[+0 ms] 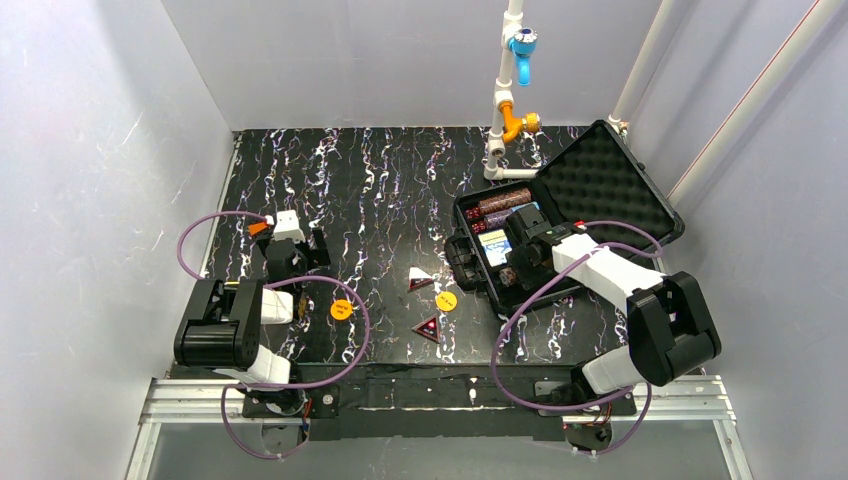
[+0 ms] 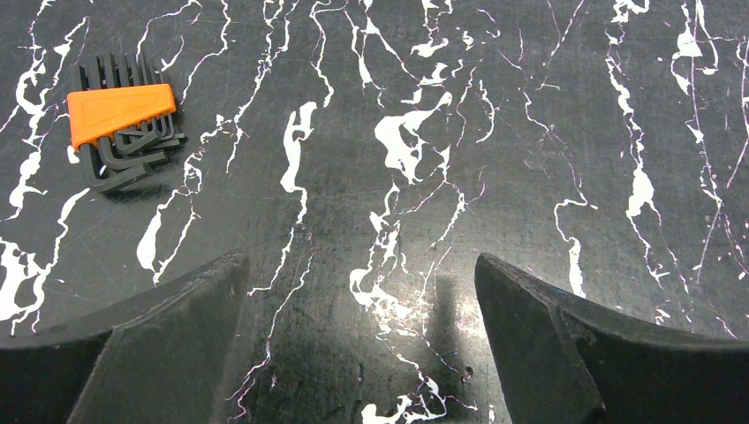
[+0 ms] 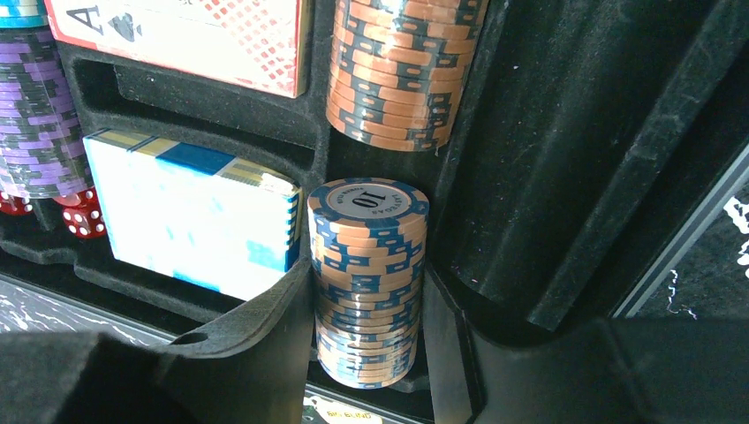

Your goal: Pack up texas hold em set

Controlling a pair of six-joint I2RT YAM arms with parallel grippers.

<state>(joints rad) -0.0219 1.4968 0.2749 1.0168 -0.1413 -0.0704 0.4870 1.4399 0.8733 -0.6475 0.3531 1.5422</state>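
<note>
Left pincer [image 2: 360, 269] spread wide above bench [image 2: 495, 132], hex key set [image 2: 119, 124] at far left. Right pincer [image 3: 366, 314] pinching chip roll [image 3: 366, 256] inside case [image 3: 565, 132], right of blue card deck [image 3: 190, 212].

Black with white marbled veins: surface [image 1: 380, 190]. Black, egg-crate foam lid: case [image 1: 605, 185]. Tan with blue stripes: chip roll [image 3: 366, 283]. Purple-grey: chip stack [image 3: 35, 124]. Blue-white: deck [image 3: 190, 212]. Red, white-dotted: dice [image 3: 81, 219]. Orange: discs [image 1: 341, 309].

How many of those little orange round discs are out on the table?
2: one orange disc lies beside the left arm, and a second orange disc sits mid-table, just left of the black case. Others may be hidden inside the case.
</note>
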